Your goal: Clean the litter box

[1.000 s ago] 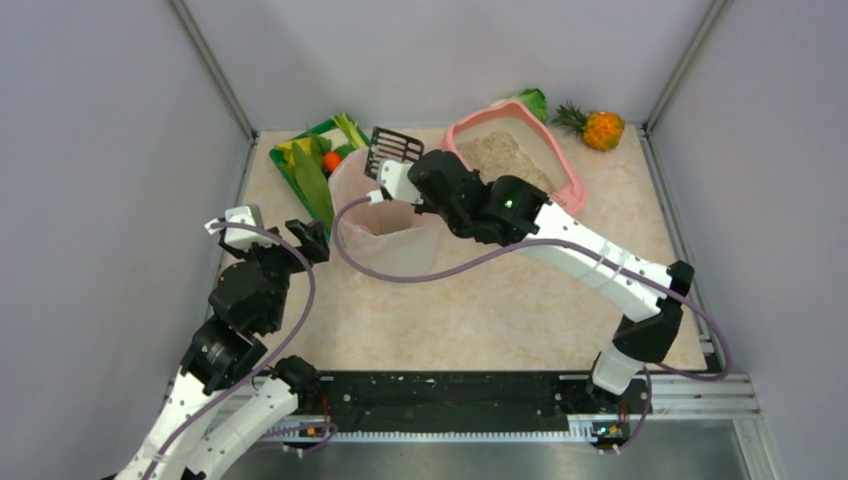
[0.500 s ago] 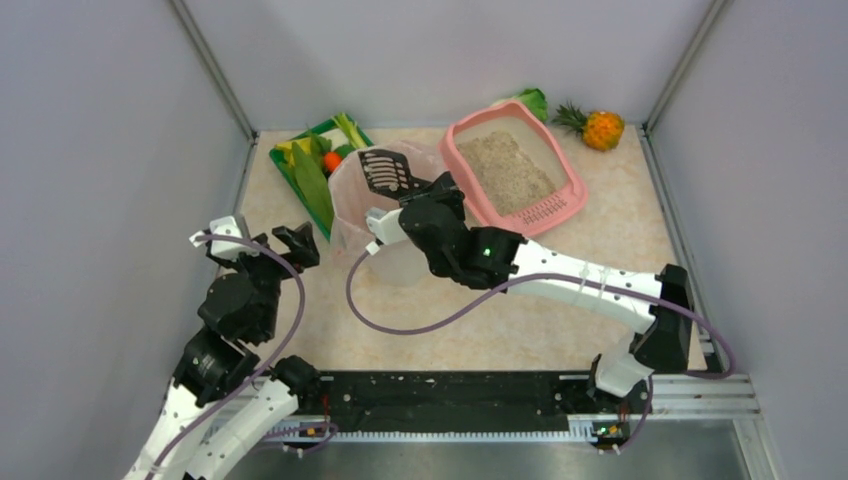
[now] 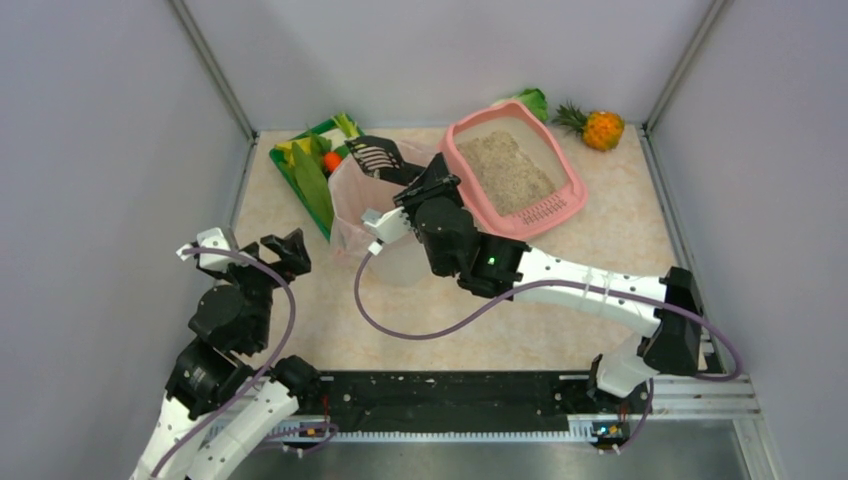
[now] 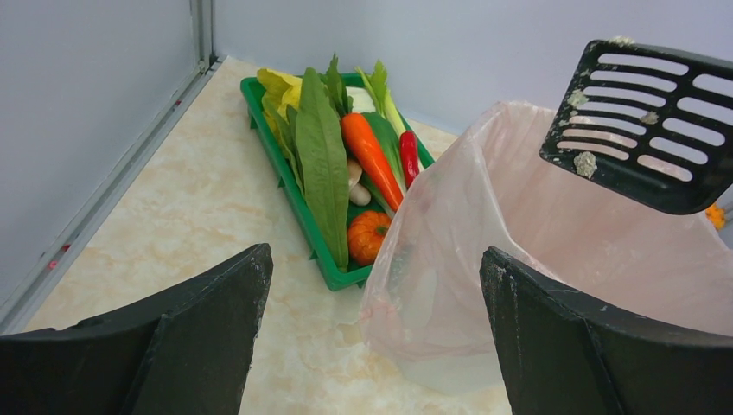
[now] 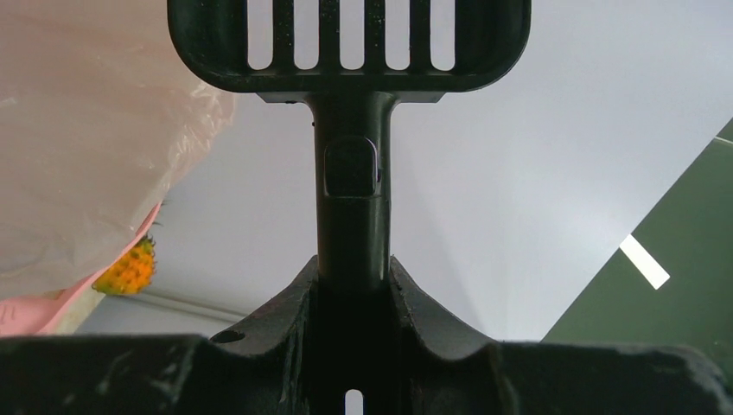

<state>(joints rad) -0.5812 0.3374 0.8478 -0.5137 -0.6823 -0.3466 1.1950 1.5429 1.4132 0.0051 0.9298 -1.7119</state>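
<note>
**Desk:** Where's the litter box?

**Operator:** I've got the litter box (image 3: 548, 212) at the far right of the counter (image 3: 600, 250), set at an angle with its slotted lip towards me. The grey-beige litter (image 3: 505, 170) lies in a patch across its floor.

**Desk:** And your claws?

**Operator:** My right claw (image 3: 418, 180) is clamped on the handle of the black slotted scoop (image 3: 375, 155). My wrist view shows the fingers tight on either side of the handle. The scoop head hangs over the far rim of the pink-lined bin (image 3: 365, 205), just left of the litter box, and a few grey crumbs cling to its slots. My left claw (image 3: 252, 243) is spread wide with nothing in it. It hovers over the counter left of the bin and does not touch it.

**Desk:** Anything in the way?

**Operator:** My right arm runs in from the near right, and its wrist sits between the bin and the litter box, close by the box's near-left corner. Behind the bin and touching its left side is the green vegetable tray (image 4: 341, 279). It holds leafy greens, a carrot (image 4: 367, 147), a red chili (image 4: 409, 156) and a small orange round thing I can't name. A toy pineapple (image 3: 600, 128) lies in the far right corner, and something green and leafy (image 3: 533, 100) is tucked behind the litter box.
</note>
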